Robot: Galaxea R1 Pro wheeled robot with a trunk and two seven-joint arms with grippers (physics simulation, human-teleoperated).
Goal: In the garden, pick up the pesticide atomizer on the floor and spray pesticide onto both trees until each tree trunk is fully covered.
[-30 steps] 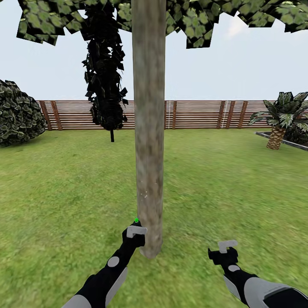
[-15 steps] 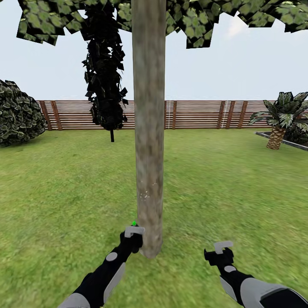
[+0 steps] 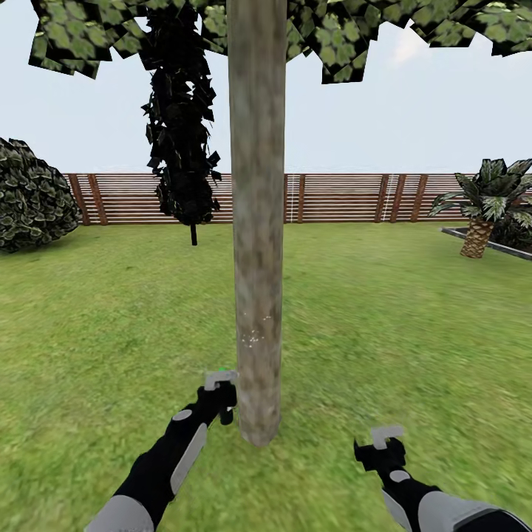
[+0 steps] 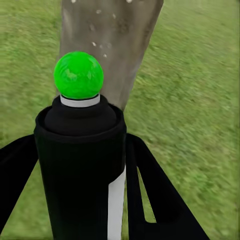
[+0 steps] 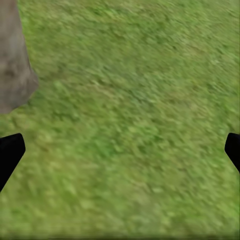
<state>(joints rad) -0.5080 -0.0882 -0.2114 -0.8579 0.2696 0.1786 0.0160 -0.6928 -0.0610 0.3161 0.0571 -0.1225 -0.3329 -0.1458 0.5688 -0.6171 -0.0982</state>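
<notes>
The tree trunk (image 3: 256, 222), grey-brown and mottled, rises straight ahead of me on the garden lawn (image 3: 111, 325). A few white pesticide specks (image 3: 253, 338) dot its lower bark. My left gripper (image 3: 220, 387) is shut on the pesticide atomizer (image 3: 226, 412), just left of the trunk's base. In the left wrist view the dark bottle with its green ball top (image 4: 78, 75) sits between the black fingers (image 4: 162, 200), facing the speckled trunk (image 4: 110, 45). My right gripper (image 3: 386, 442) hangs open over the grass to the right of the trunk, its fingertips (image 5: 7, 155) spread wide apart.
A brown slat fence (image 3: 332, 197) closes the far side. A dark narrow tree (image 3: 181, 125) stands behind on the left, a round bush (image 3: 33, 196) at far left, a short palm (image 3: 484, 203) by a raised edge at right. Leafy canopy (image 3: 347, 33) hangs overhead.
My left gripper has carried the atomizer to the left and a little farther out along the trunk's base. My right gripper has dropped slightly. The camera has not moved.
</notes>
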